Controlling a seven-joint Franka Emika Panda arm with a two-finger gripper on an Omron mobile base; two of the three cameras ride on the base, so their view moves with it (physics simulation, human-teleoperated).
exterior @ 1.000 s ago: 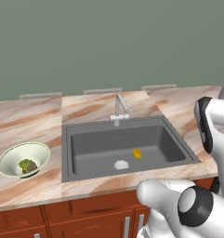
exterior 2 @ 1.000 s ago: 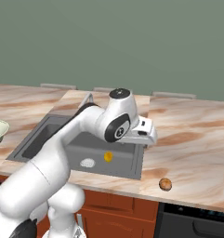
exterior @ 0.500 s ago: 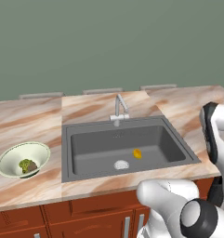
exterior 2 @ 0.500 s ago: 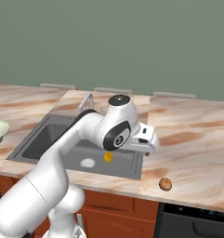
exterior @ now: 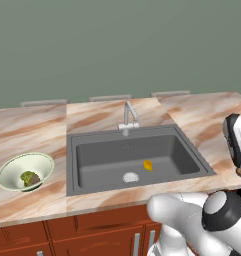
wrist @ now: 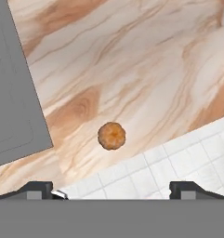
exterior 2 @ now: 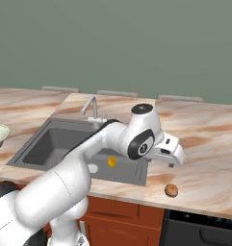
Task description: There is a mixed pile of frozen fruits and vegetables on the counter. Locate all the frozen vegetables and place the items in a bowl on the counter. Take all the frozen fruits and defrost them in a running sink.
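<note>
A brown roundish frozen fruit [wrist: 112,135] lies on the counter [wrist: 132,56] right of the sink, near the front edge, also seen as the brown fruit [exterior 2: 171,190]. My gripper [exterior 2: 172,161] hangs above it, open and empty, and in the hand view the gripper [wrist: 112,189] has a fingertip on each side below the fruit. The yellow-orange frozen fruit [exterior: 148,165] rests in the dark grey sink [exterior: 92,165] beside the drain [exterior: 130,176]. The bowl [exterior: 12,170] at the left holds the frozen vegetables [exterior: 29,178], a green floret and a dark lump.
The silver faucet [exterior: 128,117] stands behind the basin. The sink's rim [wrist: 20,93] runs along the left of the hand view. The counter's front edge drops to white floor tiles [wrist: 178,162] just past the brown fruit. A dark appliance front [exterior 2: 204,230] sits under the counter there.
My hand has swung right, from over the sink's right edge to above the counter near the brown fruit. The jaws stayed open. Nothing else moved.
</note>
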